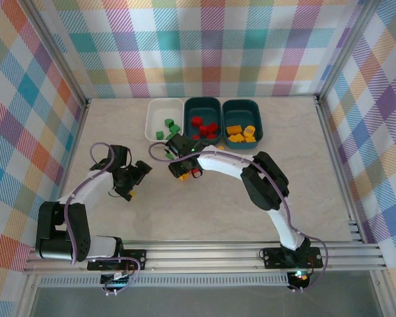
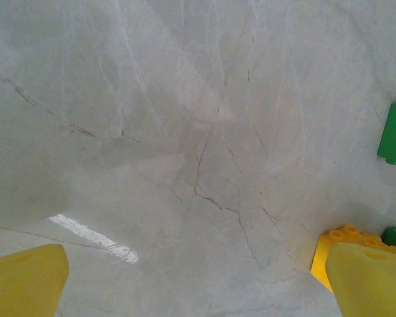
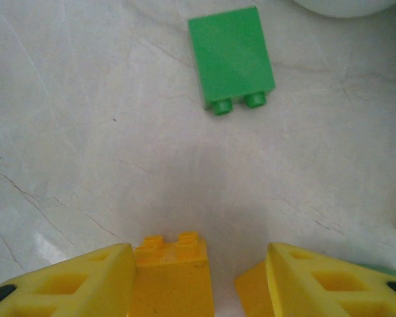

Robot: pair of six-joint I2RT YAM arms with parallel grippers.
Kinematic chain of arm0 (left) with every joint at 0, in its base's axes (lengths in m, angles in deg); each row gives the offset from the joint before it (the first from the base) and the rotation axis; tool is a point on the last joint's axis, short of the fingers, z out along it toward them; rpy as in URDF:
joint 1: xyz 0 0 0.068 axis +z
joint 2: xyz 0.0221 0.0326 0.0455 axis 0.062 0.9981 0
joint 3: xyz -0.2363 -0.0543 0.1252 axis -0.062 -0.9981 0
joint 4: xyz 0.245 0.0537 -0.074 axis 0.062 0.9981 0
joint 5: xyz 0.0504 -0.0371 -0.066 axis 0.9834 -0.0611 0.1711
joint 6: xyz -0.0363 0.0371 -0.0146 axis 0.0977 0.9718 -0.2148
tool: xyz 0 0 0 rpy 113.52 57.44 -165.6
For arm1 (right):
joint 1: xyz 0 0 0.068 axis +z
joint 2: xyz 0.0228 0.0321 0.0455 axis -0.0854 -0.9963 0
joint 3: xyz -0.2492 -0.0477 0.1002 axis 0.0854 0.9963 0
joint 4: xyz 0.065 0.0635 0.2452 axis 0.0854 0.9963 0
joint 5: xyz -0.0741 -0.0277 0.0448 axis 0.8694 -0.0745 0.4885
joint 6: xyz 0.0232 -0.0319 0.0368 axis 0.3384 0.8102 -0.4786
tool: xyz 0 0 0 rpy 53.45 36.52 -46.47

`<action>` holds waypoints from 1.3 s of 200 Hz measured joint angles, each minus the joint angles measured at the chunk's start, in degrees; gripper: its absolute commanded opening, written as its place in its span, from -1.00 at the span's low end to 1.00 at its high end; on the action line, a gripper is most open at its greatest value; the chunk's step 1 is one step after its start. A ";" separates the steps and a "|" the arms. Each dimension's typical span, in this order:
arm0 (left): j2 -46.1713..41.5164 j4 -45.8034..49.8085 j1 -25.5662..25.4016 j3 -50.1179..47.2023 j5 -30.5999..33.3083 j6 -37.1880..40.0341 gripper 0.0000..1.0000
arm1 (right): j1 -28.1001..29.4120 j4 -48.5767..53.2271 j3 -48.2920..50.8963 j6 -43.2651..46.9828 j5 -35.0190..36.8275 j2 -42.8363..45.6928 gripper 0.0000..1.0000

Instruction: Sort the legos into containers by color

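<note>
My left hand: spread wide above the counter.
My right hand: straddling an orange lego; I cannot tell if it grips.
Green lego: farther out, apart.

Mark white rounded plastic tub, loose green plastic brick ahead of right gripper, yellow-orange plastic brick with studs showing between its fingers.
white tub [image 1: 160,109]: top external view, bare floor.
green brick [image 3: 231,53]: right wrist view, broad face.
yellow-orange brick [image 3: 173,277]: right wrist view, face below studs.
</note>
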 measured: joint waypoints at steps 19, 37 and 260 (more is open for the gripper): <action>0.00 -0.04 0.04 -0.09 -0.28 0.02 1.00 | 0.28 -0.28 -0.17 -0.02 -0.61 -0.44 -0.04; 0.00 -0.46 0.04 -0.52 -1.27 -0.09 1.00 | 0.66 -0.48 -0.17 -0.04 -1.01 -0.46 -0.08; 0.55 -1.64 -4.96 -0.50 -2.69 -0.52 0.98 | -0.98 -2.14 8.17 -6.10 -4.76 17.05 -0.50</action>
